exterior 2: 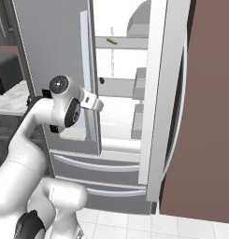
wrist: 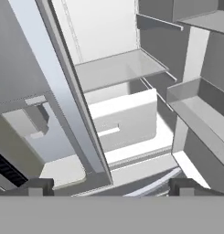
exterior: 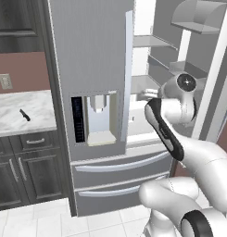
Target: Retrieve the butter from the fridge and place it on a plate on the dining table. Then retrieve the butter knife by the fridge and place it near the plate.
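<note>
We find the end effector [wrist: 109, 185] with tips apart, empty, centre-frame before the open fridge [exterior 2: 55, 42]. The butter [exterior 2: 112, 41] lies lengthwise on an upper shelf, above and beyond it.

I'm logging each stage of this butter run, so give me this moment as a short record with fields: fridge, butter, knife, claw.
fridge: the fridge has its right door swung open and its left door shut; both bottom drawers are shut
butter: a pale yellow stick lies on an upper shelf inside
knife: the butter knife lies on the marble counter left of the fridge
claw: the claw is open and empty, pointing into the fridge interior
</note>
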Robot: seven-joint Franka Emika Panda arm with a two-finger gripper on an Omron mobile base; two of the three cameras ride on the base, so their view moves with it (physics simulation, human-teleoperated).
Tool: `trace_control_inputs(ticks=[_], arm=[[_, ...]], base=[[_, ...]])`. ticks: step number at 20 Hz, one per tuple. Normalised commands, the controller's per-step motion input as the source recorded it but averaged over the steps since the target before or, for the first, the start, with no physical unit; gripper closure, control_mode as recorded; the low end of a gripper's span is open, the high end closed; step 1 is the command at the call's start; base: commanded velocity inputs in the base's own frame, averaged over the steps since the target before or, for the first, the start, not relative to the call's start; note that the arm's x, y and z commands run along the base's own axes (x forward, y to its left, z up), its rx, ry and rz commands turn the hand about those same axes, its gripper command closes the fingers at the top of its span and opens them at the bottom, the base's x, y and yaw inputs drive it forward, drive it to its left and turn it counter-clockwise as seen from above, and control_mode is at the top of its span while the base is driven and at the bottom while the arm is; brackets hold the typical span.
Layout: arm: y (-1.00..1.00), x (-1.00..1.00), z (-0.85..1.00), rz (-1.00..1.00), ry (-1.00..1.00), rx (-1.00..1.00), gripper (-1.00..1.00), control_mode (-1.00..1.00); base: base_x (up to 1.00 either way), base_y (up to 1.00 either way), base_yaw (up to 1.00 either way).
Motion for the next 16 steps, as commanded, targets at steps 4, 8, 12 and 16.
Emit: trace_control_inputs(ticks=[4,8,12,16], arm=[[0.14,0.29,0.36,0.08,0.0,0.0,-1.0,-1.0],[0.42,0.32,0.4,0.0,0.06,-0.13,-1.0,-1.0],[0.36,0.27,0.08,0.0,0.02,-0.11,-1.0,-1.0],[0.0,0.09,0.0,0.02,0.0,0.0,-1.0,-1.0]], base=[[0.0,0.0,0.0],[0.0,0.0,0.0],[0.0,0.0,0.0],[0.0,0.0,0.0]])
